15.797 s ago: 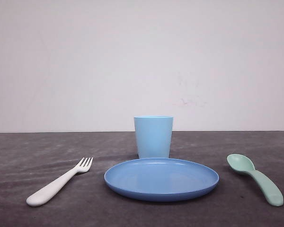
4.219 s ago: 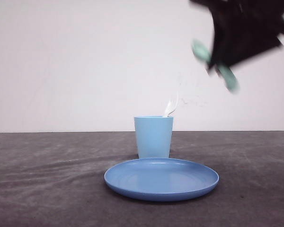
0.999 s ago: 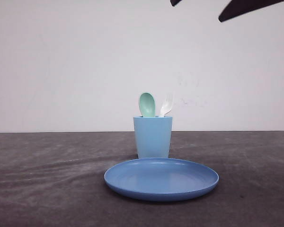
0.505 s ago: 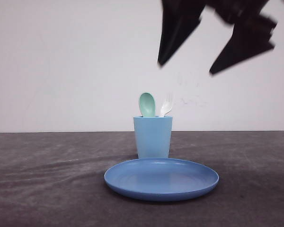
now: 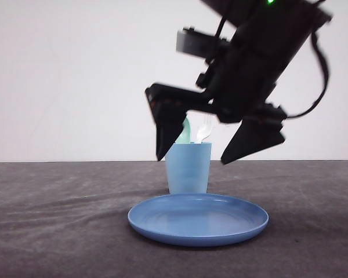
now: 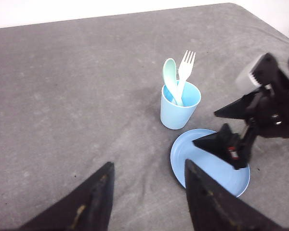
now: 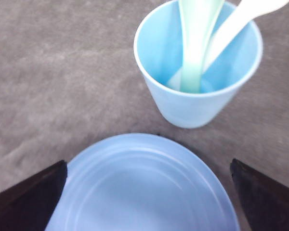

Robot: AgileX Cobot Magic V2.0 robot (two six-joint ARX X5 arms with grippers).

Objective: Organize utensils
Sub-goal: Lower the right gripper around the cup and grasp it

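Note:
The white fork (image 5: 204, 128) and the mint-green spoon (image 5: 186, 134) stand side by side in the light blue cup (image 5: 188, 168), heads up. In the left wrist view the fork (image 6: 185, 65) and spoon (image 6: 169, 77) lean against the cup's far rim. My right gripper (image 5: 192, 160) hangs open just in front of the cup, above the blue plate (image 5: 197, 219), holding nothing. Its wrist view looks down on the spoon (image 7: 195, 43), fork (image 7: 236, 21) and plate (image 7: 144, 187) between the spread fingers. My left gripper (image 6: 148, 163) is open and high above the table.
The dark grey table (image 6: 77, 96) stretches wide to the left of the cup (image 6: 176, 113) and plate (image 6: 192, 154). The right arm (image 6: 269, 106) reaches in over the plate from the right. A white wall stands behind the table.
The right gripper has dropped from the top of the front view to just in front of the cup. Fork and spoon, once lying beside the plate, stay in the cup.

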